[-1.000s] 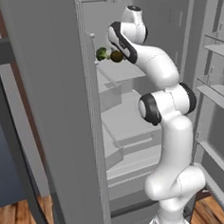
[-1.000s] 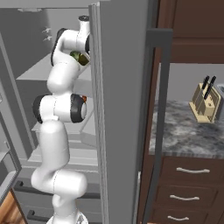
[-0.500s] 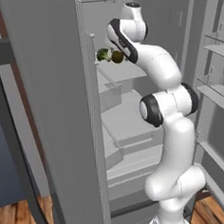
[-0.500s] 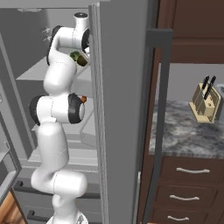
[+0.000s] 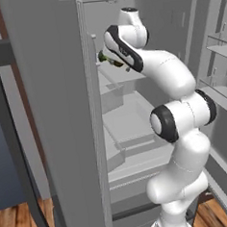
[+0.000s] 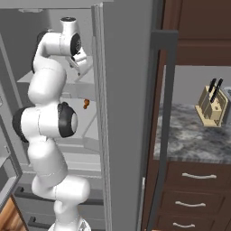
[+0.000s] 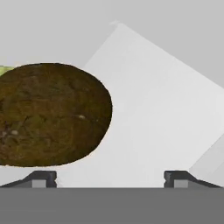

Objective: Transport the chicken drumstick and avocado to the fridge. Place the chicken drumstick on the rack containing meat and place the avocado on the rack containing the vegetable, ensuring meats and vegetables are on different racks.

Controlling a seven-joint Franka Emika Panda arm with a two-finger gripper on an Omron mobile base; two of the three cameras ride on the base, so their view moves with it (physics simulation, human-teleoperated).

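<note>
End effector (image 7: 110, 177) open, jaws wide apart. Avocado (image 7: 50, 114) lay on higher fridge shelf (image 7: 157, 113), just ahead of fingertips, apparently released there beside vegetable. Chicken drumstick (image 6: 85, 104) on lower rack, kept apart.

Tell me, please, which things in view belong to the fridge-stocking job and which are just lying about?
Job:
- avocado, on the higher fridge shelf
- chicken drumstick, on a lower shelf
- end effector, open beside the avocado

Lying about:
- knife block
- stone counter
- drawers
</note>
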